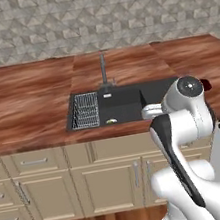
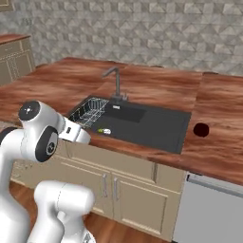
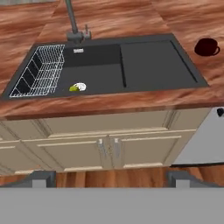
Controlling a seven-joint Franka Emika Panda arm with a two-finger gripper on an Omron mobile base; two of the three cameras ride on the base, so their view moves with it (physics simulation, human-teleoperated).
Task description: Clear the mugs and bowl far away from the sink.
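I am looking over my arm [image 2: 38, 137] at the black sink [image 2: 142, 124], its wire rack [image 2: 90, 112] sitting at the left end, left of the grey faucet [image 2: 114, 80]. The maroon mug [image 2: 201, 129] is standing on the wooden counter [image 2: 223, 142], just beside the sink's right edge.

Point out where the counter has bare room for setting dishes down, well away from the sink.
Widest bare patch: the wooden counter left of the sink, back to the tiled wall. More bare wood behind the faucet. Right of the sink, the dark maroon mug stands close to the basin's edge; wood beyond it is free.
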